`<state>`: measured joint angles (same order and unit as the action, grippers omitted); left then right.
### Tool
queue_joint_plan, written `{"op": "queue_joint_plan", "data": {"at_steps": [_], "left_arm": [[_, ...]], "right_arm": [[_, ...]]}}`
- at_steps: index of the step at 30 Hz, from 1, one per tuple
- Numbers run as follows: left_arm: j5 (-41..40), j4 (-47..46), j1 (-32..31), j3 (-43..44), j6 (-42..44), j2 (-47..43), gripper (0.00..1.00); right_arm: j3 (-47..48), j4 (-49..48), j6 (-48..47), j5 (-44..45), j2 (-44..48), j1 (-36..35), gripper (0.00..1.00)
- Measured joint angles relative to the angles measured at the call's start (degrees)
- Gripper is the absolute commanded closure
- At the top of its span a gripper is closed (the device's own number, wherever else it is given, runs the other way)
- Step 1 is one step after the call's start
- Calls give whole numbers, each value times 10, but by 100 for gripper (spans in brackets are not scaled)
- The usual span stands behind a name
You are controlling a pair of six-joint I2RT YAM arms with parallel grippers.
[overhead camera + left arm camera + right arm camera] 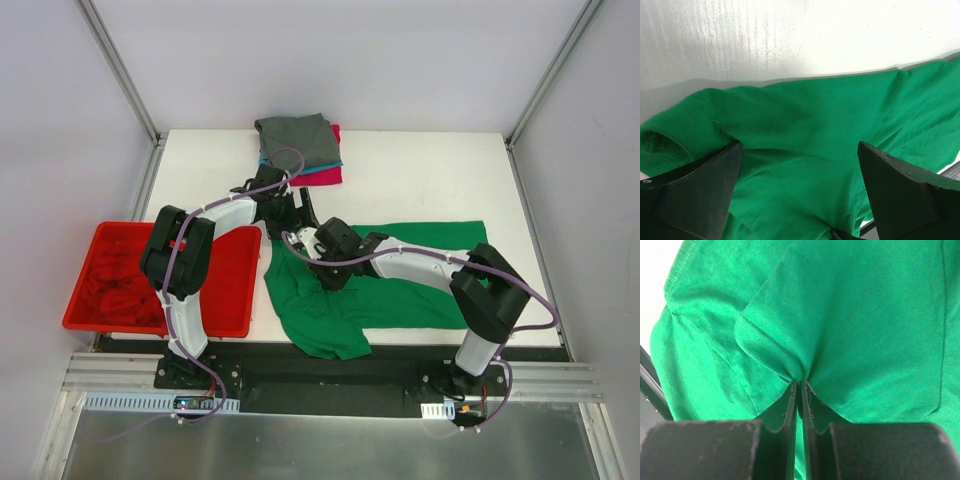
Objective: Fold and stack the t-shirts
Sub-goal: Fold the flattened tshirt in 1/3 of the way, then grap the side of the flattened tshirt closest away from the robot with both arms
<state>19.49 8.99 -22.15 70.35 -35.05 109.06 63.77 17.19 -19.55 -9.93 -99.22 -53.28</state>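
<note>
I have the green t-shirt (pixel 410 290) spread on the near half of the table (pixel 430 185), its body running off to the right and a sleeve and rumpled corner bunched towards the near left edge. My right gripper (pixel 308 256) reaches across from the right and sits low over the shirt's left end. In the right wrist view its fingers (pixel 787 405) are pressed together on a small raised fold of the green cloth (pixel 865 315), with a stitched hem running just beside the pinch. My left gripper (pixel 303 220) hangs just beyond it on the far side. From the left wrist view its fingers (pixel 705 185) stand wide apart with nothing between them, above the green cloth (pixel 830 125) and a rolled sleeve cuff at the left. At the far edge a folded stack waits, a grey t-shirt (pixel 295 138) on top, a teal one (pixel 272 161) and a magenta one (pixel 328 176) below. The red bin (pixel 225 300) at the near left holds crumpled red cloth (pixel 115 285).
</note>
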Motion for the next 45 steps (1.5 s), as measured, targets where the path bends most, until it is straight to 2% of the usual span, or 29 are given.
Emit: {"op": "queue_joint_plan", "data": {"at_steps": [5, 9, 11, 13, 14, 18, 22, 26, 29, 32, 35, 41, 45], "left_arm": [[0, 0, 0, 0, 0, 0, 1], [0, 0, 0, 0, 0, 0, 1], [0, 0, 0, 0, 0, 0, 1], [0, -1, 0, -1, 0, 0, 1], [0, -2, 0, -1, 0, 0, 1], [0, -2, 0, -2, 0, 0, 1], [1, -3, 0, -4, 0, -3, 1], [-1, 5, -3, -10, 0, -21, 1], [-7, 5, -15, -11, 1, -46, 1], [-21, 8, -38, -13, 1, -83, 1], [-26, 7, -57, -13, 1, -109, 1], [-20, 10, -67, 6, 1, -66, 1], [-21, 23, -66, 30, 4, -9, 1]], "right_arm": [[-9, 2, 2, -17, 2, 0, 75], [-15, 2, 2, -35, 8, 0, 65], [-25, 2, 3, -40, 18, 0, 47], [-37, 2, 7, -43, 35, 0, 14], [-45, 1, 9, -43, 48, 0, 4], [-74, -2, 30, -29, 107, 8, 4], [-121, -17, 78, -8, 204, 83, 4], [-156, -21, 146, 34, 282, 232, 4], [-156, -7, 188, 55, 285, 351, 4], [-147, 14, 203, 57, 259, 449, 4], [-108, 40, 209, 55, 193, 528, 4], [21, 61, 188, 32, 24, 573, 4], [67, 70, 179, 19, -44, 592, 4]]}}
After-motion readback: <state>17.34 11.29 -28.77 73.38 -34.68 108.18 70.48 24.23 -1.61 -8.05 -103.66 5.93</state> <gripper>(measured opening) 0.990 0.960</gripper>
